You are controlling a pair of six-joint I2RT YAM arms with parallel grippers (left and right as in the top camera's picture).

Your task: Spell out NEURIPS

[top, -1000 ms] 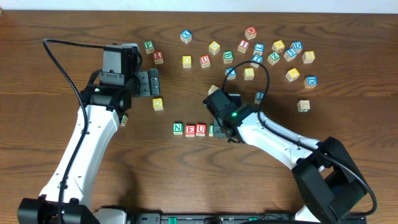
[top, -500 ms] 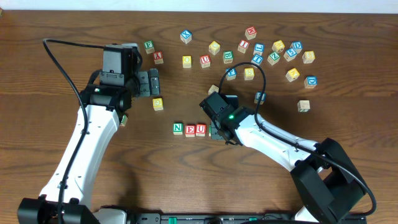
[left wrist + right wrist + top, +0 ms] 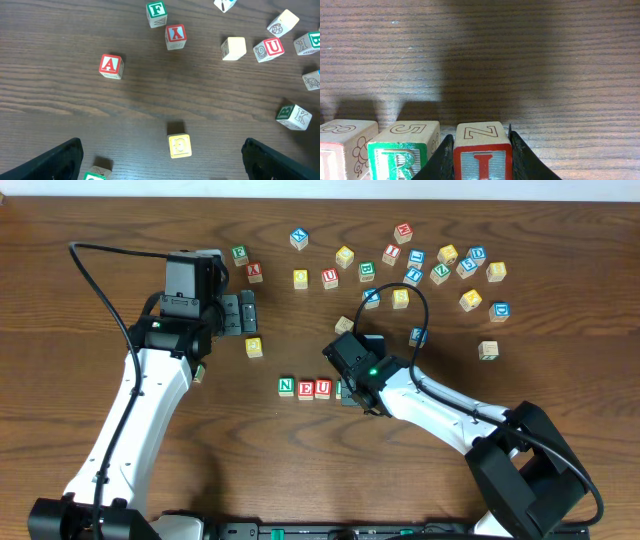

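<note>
Left claw (image 3: 246, 313): jaws fully apart, nothing between them; hovers over the upper-left area of the surface (image 3: 560, 380).
Right claw (image 3: 482, 150): jaws narrowed onto the I cube (image 3: 482, 161), with one finger against each side face.
I cube: red letter faces the wrist camera; top level with the row; just beside the R cube (image 3: 404, 150), with a thin gap between them. Contact with the surface cannot be determined because the lower edge is out of frame.
Row: N cube (image 3: 286, 387), E cube (image 3: 305, 389) and U cube (image 3: 323, 388) stand in line, left to right, near the centre. The R cube follows, mostly hidden under the right claw in the overhead view.
Loose cubes (image 3: 446, 254): scattered across the far right area, well apart from the row; P and S are not identifiable.
A cube (image 3: 111, 66): red letter, ahead of the left claw, untouched.
Yellow cube (image 3: 179, 145): just ahead of the left claw; letter not legible.
</note>
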